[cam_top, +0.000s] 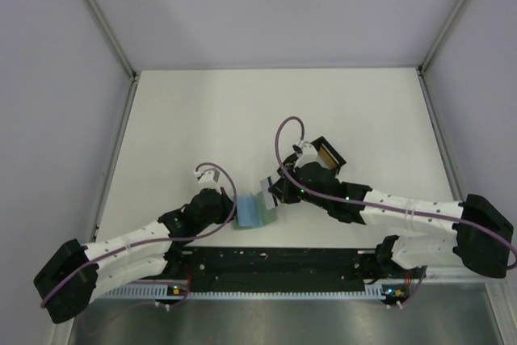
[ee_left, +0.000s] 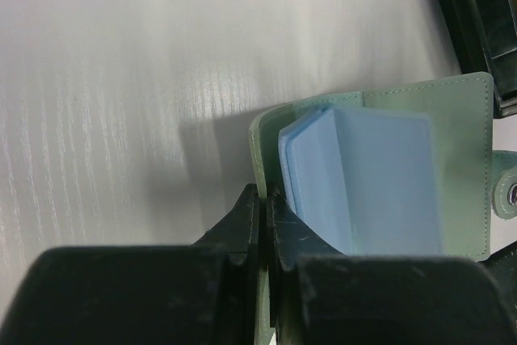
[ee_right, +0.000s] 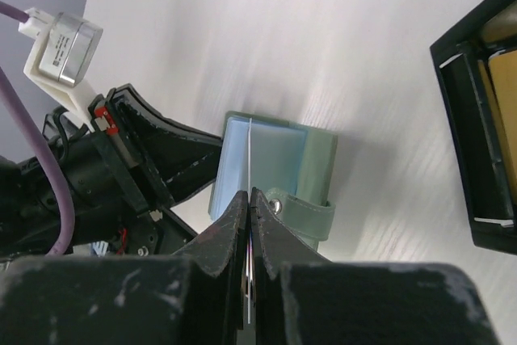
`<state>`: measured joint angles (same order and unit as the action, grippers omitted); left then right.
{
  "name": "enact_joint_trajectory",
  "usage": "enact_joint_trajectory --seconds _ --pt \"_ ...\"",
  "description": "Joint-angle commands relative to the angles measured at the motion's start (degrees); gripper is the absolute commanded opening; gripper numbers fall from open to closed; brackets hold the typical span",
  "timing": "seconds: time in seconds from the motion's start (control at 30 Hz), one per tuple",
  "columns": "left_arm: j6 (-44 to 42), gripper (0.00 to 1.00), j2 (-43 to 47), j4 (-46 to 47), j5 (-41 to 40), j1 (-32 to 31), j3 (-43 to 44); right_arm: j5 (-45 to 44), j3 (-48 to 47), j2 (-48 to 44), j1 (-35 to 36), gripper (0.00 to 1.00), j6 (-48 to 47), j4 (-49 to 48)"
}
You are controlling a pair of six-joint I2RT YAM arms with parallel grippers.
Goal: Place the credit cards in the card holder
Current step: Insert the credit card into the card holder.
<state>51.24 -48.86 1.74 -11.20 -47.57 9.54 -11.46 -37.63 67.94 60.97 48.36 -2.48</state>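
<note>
Card (ee_right: pixel 251 155) shows edge-on only, its lower end hidden inside the right claw (ee_right: pixel 250 197); right of it, the box (ee_right: pixel 462 119) is cut off.

Robotics lab test cell. Bare white table (cam_top: pixel 202 119) centre frame, plain lilac-grey panel walls (cam_top: pixel 48 119) at left, right and top, aluminium frame posts (cam_top: pixel 101 18) in the upper corners, left arm (cam_top: pixel 129 250) and right arm (cam_top: pixel 404 214) mounted on a black rail (cam_top: pixel 275 262) along the bottom edge.
</note>
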Motion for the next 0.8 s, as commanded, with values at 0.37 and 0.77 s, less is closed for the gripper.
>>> enact_joint_trajectory --seconds 0.37,0.77 --pt "-0.79 0.0 0.96 0.02 0.65 -0.07 3.29 1.63 -11.68 13.26 5.21 0.0 -1.78 -0.17" --pt "-0.88 0.0 0.52 0.63 -0.4 -0.07 2.06 2.67 -1.23 15.2 1.35 0.0 1.38 -3.84"
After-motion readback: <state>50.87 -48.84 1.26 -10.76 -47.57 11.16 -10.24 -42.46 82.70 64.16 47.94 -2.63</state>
